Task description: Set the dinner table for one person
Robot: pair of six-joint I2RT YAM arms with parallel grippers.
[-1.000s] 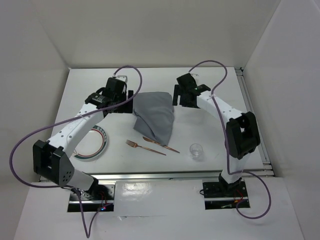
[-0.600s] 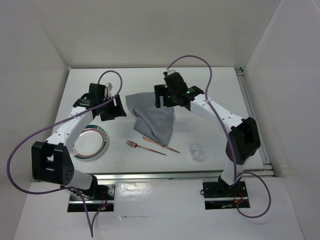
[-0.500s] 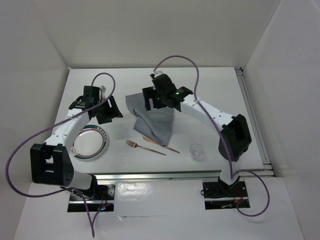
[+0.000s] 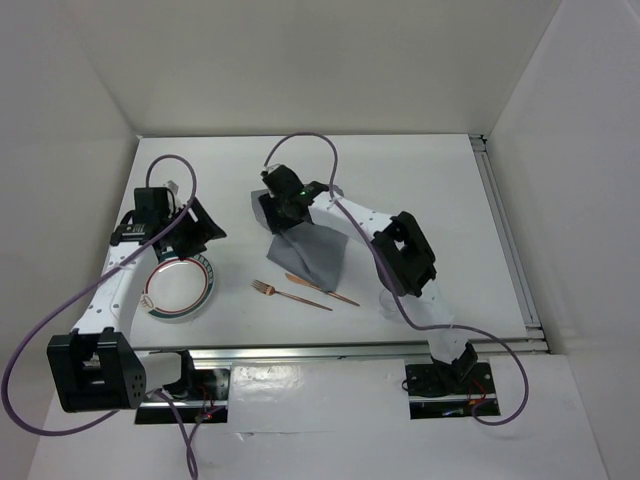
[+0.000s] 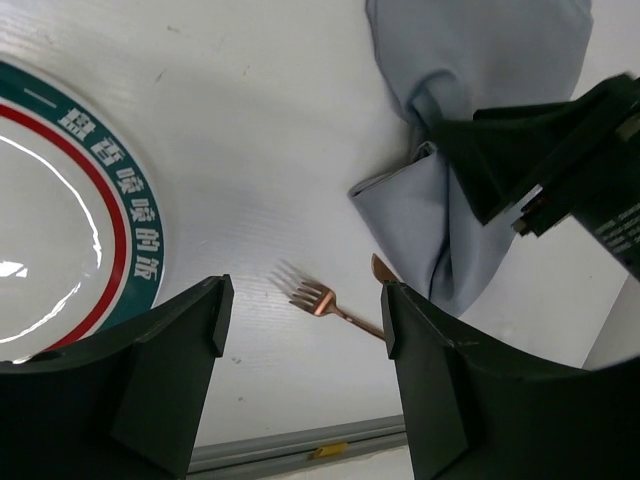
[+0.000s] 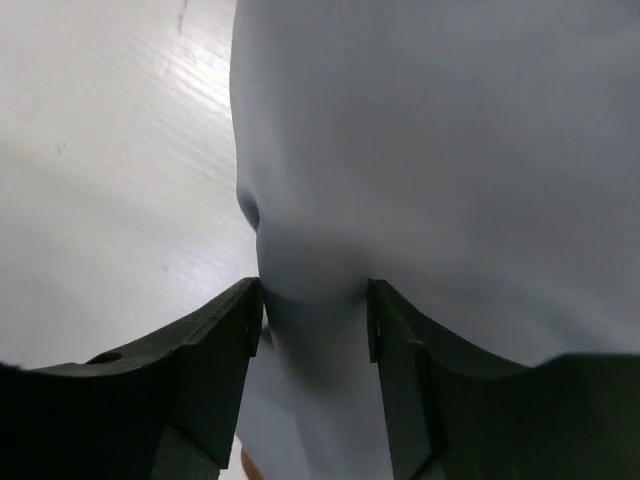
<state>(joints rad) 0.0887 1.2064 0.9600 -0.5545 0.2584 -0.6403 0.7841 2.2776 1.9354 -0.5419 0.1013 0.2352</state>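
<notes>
On the white dinner table [image 4: 450, 200] lies a grey cloth [image 4: 315, 255], folded in on itself. My right gripper [image 4: 272, 210] is at the cloth's upper left end. In the right wrist view the gripper [image 6: 315, 300] is closing on a bunched fold of the cloth [image 6: 430, 150]. My left gripper [image 4: 200, 225] is open and empty, just above the plate [image 4: 178, 290]. In the left wrist view the gripper [image 5: 303, 300] hangs over bare table, with the plate [image 5: 60, 220] to its left. The copper fork [image 5: 318, 297] is below it and the cloth [image 5: 470, 60] at upper right.
A copper fork [image 4: 290, 295] and a copper knife [image 4: 322, 289] lie in front of the cloth. A clear glass [image 4: 391, 301] stands to their right, partly hidden by my right arm. A metal rail [image 4: 350, 350] runs along the near edge.
My right gripper has swung left across the cloth. My left gripper has moved left toward the plate.
</notes>
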